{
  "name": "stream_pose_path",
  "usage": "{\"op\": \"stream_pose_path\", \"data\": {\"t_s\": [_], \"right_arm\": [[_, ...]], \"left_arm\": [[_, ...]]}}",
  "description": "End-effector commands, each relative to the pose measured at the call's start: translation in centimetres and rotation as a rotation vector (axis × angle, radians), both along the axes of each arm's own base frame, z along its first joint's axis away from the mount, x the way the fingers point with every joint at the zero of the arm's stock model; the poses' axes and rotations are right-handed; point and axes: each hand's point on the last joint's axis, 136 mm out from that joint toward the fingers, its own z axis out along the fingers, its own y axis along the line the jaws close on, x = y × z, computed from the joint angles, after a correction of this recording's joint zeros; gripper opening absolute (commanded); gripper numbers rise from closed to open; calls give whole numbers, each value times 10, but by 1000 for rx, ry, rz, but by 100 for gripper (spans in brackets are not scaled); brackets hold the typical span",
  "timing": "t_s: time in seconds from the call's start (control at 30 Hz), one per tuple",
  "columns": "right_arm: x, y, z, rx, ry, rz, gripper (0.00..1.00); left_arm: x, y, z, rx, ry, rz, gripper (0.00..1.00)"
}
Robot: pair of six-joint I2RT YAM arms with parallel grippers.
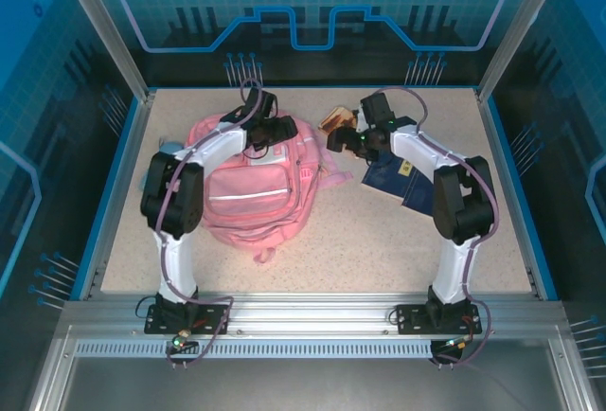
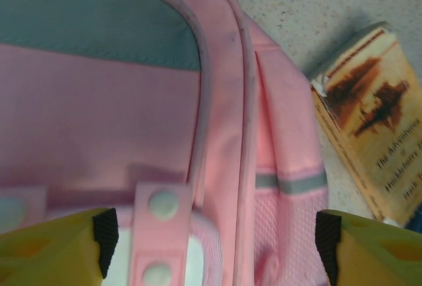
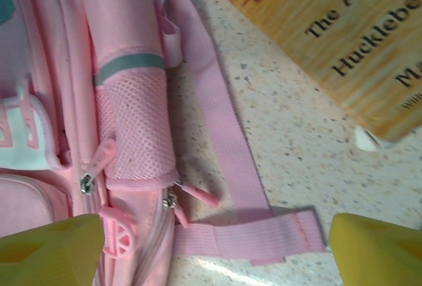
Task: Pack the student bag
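The student bag (image 1: 248, 188), a large pink backpack, lies flat on the left half of the table. My left gripper (image 1: 275, 133) hovers over its top end. In the left wrist view this gripper (image 2: 216, 240) is open, its black pads (image 2: 105, 233) straddling the bag's top seam and snap tab (image 2: 161, 233) without touching them. My right gripper (image 1: 343, 139) sits just right of the bag. It (image 3: 214, 253) is open above a loose pink strap (image 3: 227, 147) and the zipper pulls (image 3: 198, 195) beside the mesh side pocket (image 3: 135, 124).
A tan paperback book (image 1: 334, 117) lies on the table between the two grippers, close to the bag's upper right corner (image 2: 379, 121) (image 3: 336, 35). A dark blue flat item (image 1: 390, 179) lies under the right arm. A light-blue object (image 1: 167, 150) peeks out left of the bag.
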Motion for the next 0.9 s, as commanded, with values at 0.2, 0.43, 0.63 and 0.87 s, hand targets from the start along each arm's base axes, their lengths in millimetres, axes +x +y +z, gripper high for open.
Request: {"op": "stream_pose_path", "data": {"t_s": [0.2, 0.43, 0.63, 0.87], "right_arm": [[-6, 8, -3, 15, 57, 2, 85], [-15, -14, -11, -21, 76, -29, 77], [-34, -26, -35, -34, 145, -47, 68], [-52, -18, -54, 21, 218, -42, 55]], "left_arm": [[-8, -45, -74, 138, 252, -164, 51], [-72, -104, -109, 192, 323, -491, 34], [-92, -116, -86, 162, 282, -566, 34], [-72, -102, 11, 80, 145, -460, 54]]}}
